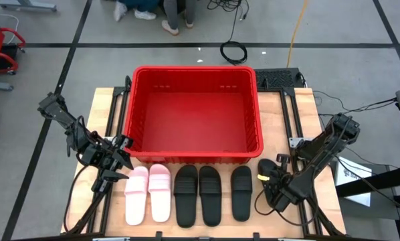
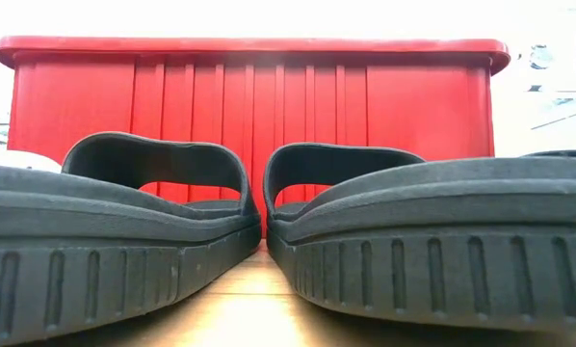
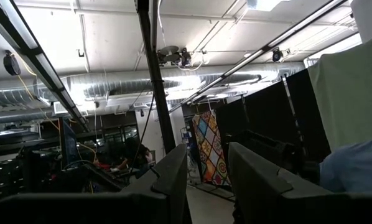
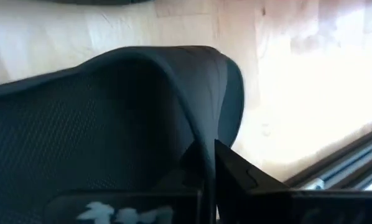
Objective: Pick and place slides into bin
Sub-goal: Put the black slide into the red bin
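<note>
**A:** Where were the slides?

**B:** I saw five in a row on the wooden counter [image 1: 106, 107], just in front of the big bright red slotted plastic bin [image 1: 193, 110]: two light pink open-toe slides [image 1: 148, 193] on the left, then three black wide-strap slides [image 1: 210, 194]. A sixth black slide [image 4: 111, 124] sat at the right end, mostly hidden under my right arm.

**A:** And the bin?

**B:** It held nothing I could see.

**A:** The hands?

**B:** My right hand [image 1: 272, 187] was pinched shut on that sixth slide's strap. My left hand [image 1: 114, 161] sat beside the pink pair near the bin's corner, fingers [image 3: 173, 177] parted, holding nothing.
</note>
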